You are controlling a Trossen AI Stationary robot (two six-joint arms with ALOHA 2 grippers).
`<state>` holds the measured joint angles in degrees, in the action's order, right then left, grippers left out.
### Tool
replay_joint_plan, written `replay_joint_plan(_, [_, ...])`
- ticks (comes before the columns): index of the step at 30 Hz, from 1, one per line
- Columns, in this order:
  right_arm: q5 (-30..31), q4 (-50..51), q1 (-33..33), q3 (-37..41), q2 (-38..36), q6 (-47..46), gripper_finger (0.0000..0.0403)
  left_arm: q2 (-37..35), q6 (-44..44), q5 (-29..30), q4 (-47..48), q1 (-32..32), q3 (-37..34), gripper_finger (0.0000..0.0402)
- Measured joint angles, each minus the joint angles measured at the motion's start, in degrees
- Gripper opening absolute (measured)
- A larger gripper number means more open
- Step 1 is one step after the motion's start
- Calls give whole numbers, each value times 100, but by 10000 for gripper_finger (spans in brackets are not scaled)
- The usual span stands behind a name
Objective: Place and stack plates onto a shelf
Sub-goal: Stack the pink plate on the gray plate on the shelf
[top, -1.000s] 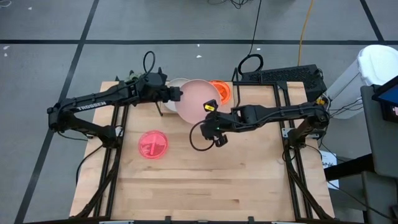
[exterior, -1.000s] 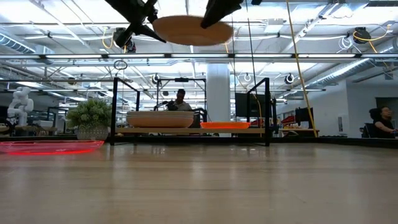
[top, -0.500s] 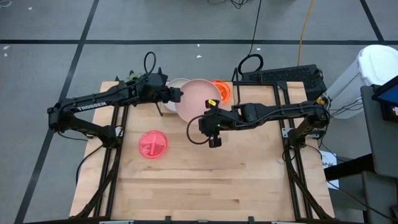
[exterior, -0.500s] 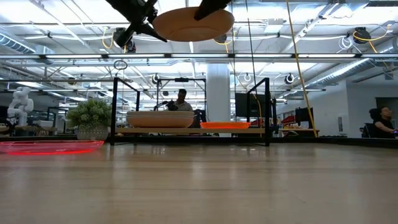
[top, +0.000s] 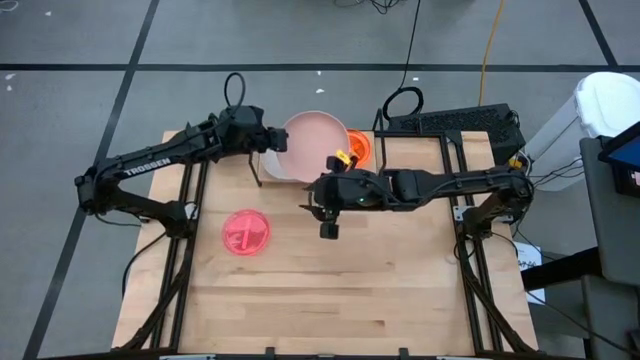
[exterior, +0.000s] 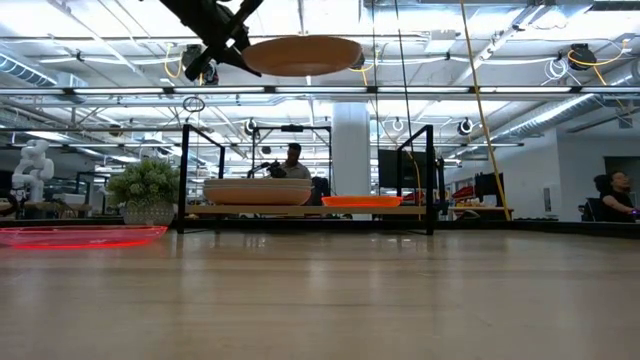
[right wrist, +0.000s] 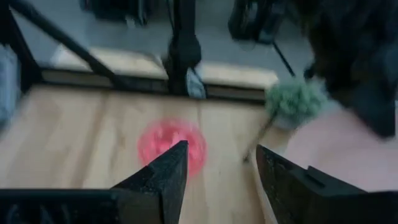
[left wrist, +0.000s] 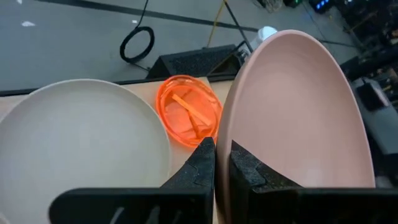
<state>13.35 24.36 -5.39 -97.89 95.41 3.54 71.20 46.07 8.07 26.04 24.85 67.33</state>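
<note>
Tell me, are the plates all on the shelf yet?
Not yet. A cream plate and an orange plate already sit on the shelf. The left fingers pinch a pale pink plate above it. A neon pink plate waits on the table.

The large matte pale pink plate (top: pixel 318 145) covers most of the small wood-and-wire shelf (top: pixel 262 175) from above, along with much of the cream plate (top: pixel 272 166) and part of the translucent orange plate (top: pixel 357 146) lying there. In the left wrist view, this pink plate (left wrist: pixel 292 118) runs off the frame's lower edge. The right wrist view is blurred: the translucent neon pink plate (right wrist: pixel 171 146) reads only as a red smear, and the green plant (right wrist: pixel 295 101) as a fuzzy clump. The low view crops the left arm at its top edge.
</note>
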Motion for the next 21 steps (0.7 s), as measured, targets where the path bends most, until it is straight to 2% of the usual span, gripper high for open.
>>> replay_joint_plan(5, [10, -362, 17, 0, -133, -245, 173, 0, -197, 13, 116, 180, 1, 14])
replay_joint_plan(11, [97, -177, 24, 0, -591, -465, 173, 1, -563, 288, 619, 482, 2, 13])
replay_joint_plan(19, [1191, 551, 51, -4, -1199, -474, 173, -47, -592, 610, 843, 793, 2, 13])
replay_joint_plan(21, [1230, 823, 86, -4, -1310, -514, 173, -187, -446, 687, 896, 698, 2, 13])
